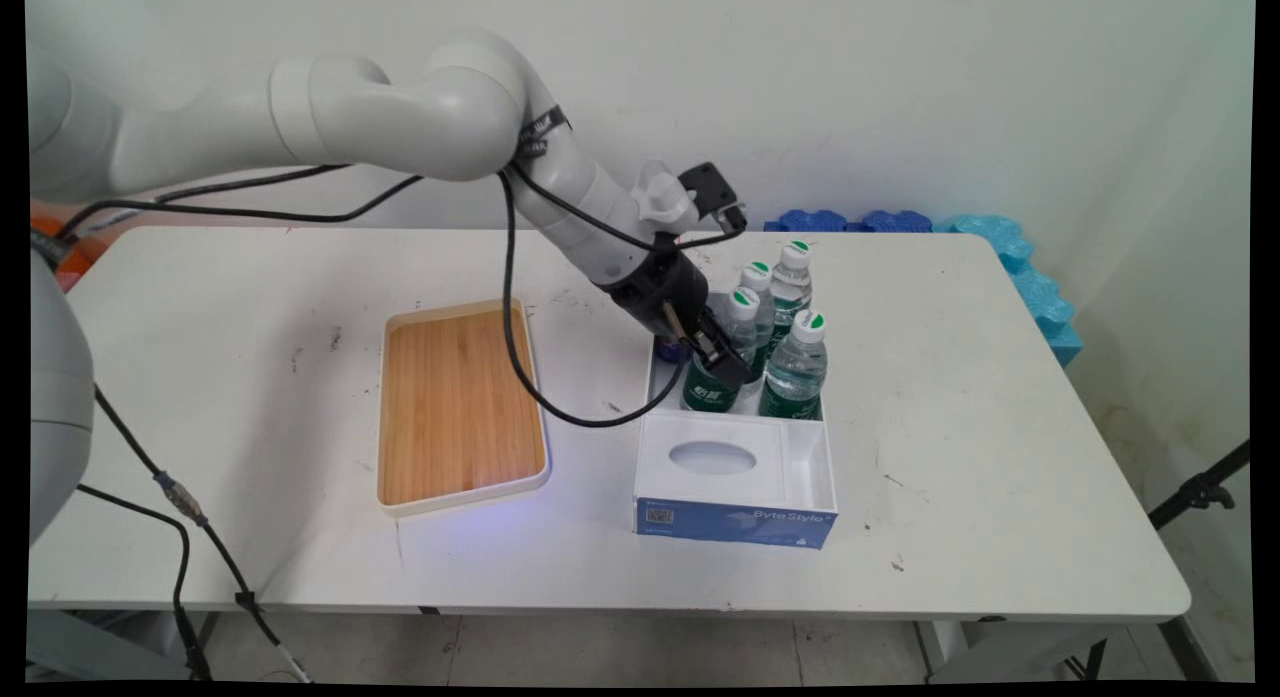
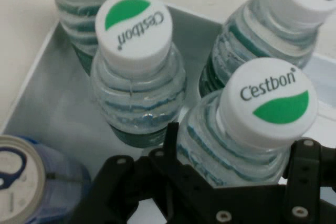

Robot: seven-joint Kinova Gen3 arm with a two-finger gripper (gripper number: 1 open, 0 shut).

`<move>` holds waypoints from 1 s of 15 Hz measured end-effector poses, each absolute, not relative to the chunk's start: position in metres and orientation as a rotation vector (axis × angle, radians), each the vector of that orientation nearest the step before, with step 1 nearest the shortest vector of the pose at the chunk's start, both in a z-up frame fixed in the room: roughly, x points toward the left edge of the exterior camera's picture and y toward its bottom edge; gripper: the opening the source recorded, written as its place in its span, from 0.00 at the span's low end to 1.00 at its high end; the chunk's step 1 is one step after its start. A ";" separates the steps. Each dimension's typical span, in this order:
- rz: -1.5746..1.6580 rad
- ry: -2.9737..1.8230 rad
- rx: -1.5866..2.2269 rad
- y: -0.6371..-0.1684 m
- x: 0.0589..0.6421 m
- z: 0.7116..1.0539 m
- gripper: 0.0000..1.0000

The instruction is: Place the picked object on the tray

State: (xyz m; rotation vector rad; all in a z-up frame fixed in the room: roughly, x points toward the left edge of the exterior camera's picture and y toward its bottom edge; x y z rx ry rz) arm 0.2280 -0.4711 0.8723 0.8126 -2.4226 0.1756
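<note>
The gripper (image 1: 722,359) is down in the open back part of the white box (image 1: 800,477), its fingers set on either side of the front-left bottle (image 1: 722,362), well below the cap. The hand view shows that bottle (image 2: 247,129) between the black fingers (image 2: 170,145), but whether they press on it or stand a little off I cannot tell. The bottle stands upright, long axis vertical, white and green Cestbon cap up.

Three more bottles stand upright in the same part of the box: one at front right (image 1: 797,365), one behind (image 1: 757,302), one at the far back (image 1: 791,277). All are capped and full of clear water. A blue can (image 2: 23,182) with a ring pull stands in the box's left corner, near the gripper.

The box's front part is covered by a white lid with an oval slot (image 1: 712,458); its front face is blue.

A wooden tray (image 1: 460,407) with a white rim lies left of the box, well apart. Both rest on the white table (image 1: 980,397).
</note>
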 end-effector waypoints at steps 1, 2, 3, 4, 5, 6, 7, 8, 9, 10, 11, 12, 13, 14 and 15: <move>0.185 -2.418 0.806 -0.467 0.231 0.880 0.00; 0.196 -2.413 0.799 -0.463 0.234 0.889 0.00; 0.207 -2.407 0.793 -0.459 0.237 0.899 0.00; 0.219 -2.399 0.786 -0.454 0.240 0.911 0.00; 0.230 -2.389 0.779 -0.449 0.244 0.924 0.00; 0.238 -2.378 0.775 -0.444 0.249 0.937 0.00; 0.245 -2.369 0.771 -0.440 0.253 0.949 0.00; 0.251 -2.360 0.767 -0.435 0.259 0.963 0.00; 0.256 -2.353 0.763 -0.429 0.266 0.977 0.00; 0.259 -2.348 0.760 -0.425 0.273 0.988 0.00; 0.262 -2.345 0.756 -0.419 0.282 0.999 0.00; 0.263 -2.344 0.752 -0.413 0.291 1.008 0.00; 0.265 -2.345 0.751 -0.408 0.300 1.014 0.00; 0.265 -2.346 0.751 -0.402 0.311 1.020 0.00; 0.266 -2.348 0.753 -0.396 0.321 1.023 0.00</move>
